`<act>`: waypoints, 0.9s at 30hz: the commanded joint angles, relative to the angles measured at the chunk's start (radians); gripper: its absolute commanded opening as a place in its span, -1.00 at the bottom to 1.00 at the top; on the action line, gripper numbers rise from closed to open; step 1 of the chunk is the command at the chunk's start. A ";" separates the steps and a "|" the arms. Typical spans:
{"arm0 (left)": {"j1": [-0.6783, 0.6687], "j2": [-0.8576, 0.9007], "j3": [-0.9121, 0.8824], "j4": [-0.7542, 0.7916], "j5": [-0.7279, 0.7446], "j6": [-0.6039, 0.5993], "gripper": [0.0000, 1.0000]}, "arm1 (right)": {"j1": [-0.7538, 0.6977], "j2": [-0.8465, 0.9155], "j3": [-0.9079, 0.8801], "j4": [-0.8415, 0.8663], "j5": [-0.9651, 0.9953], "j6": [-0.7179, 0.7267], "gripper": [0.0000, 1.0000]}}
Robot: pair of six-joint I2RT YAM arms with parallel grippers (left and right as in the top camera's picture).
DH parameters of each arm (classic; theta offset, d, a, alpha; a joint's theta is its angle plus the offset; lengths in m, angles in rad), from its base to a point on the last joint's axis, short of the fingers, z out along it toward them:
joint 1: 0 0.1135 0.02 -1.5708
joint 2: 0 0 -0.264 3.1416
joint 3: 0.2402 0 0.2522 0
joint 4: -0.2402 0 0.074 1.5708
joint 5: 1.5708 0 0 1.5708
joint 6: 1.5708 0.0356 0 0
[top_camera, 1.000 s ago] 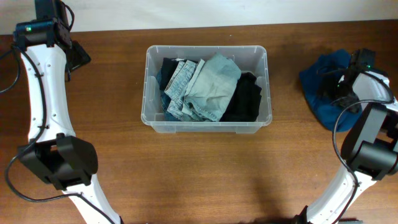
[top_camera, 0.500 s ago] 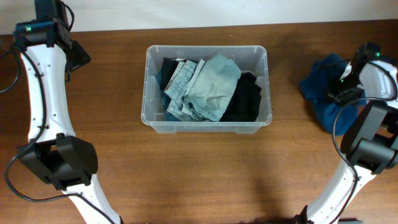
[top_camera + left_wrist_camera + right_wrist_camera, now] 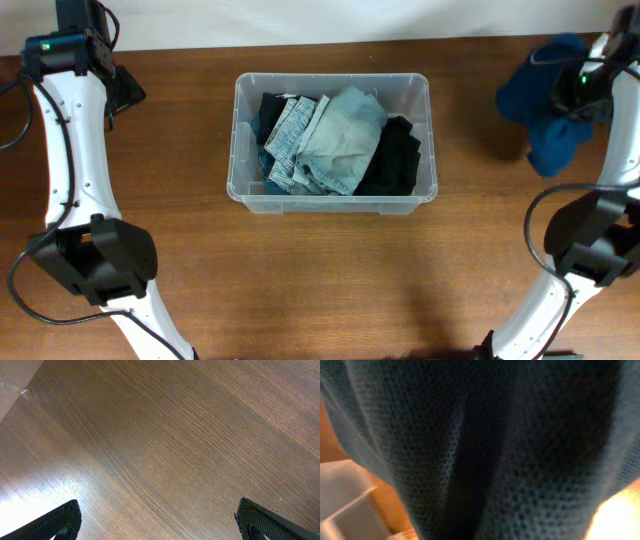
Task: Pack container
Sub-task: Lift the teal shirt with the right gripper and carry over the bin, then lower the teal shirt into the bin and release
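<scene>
Overhead and wrist views, packing scene. One clear plastic container (image 3: 331, 206) mid-table, slightly toward the far edge, long walls parallel to the table (image 3: 330, 290) front, rim open on all four sides. Bare wood all round it: a broad strip in front, a narrower strip behind up to the far table edge, open bands to left and right. Inside, at least three folded garments counted: one pale denim piece (image 3: 345, 140) on top at centre, one mid-blue denim piece (image 3: 285, 140) just left of it, one black piece (image 3: 398, 160) against the right wall. One further garment outside: a dark blue mesh garment (image 3: 545, 100), bunched and hanging near the far right corner, well apart from the container; same mesh filling the right wrist view (image 3: 480, 450). Two arms. Right gripper (image 3: 578, 90) pinched closed on the blue mesh garment, fingertips hidden by cloth. Left gripper (image 3: 122, 92) near the far left edge, well apart from the container; in its wrist view (image 3: 157, 522) fingers spread wide over bare wood, holding nothing.
</scene>
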 commanded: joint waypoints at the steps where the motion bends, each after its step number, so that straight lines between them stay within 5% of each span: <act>1: 0.002 0.003 0.001 -0.001 -0.006 0.000 0.99 | 0.093 -0.096 0.065 0.002 -0.043 -0.011 -0.92; 19: 0.002 0.003 0.001 -0.001 -0.006 0.000 0.99 | 0.644 -0.100 0.048 0.021 0.093 -0.023 -0.92; 27: 0.002 0.003 0.001 -0.001 -0.006 0.000 0.99 | 0.766 -0.049 0.010 0.051 0.132 -0.022 -0.92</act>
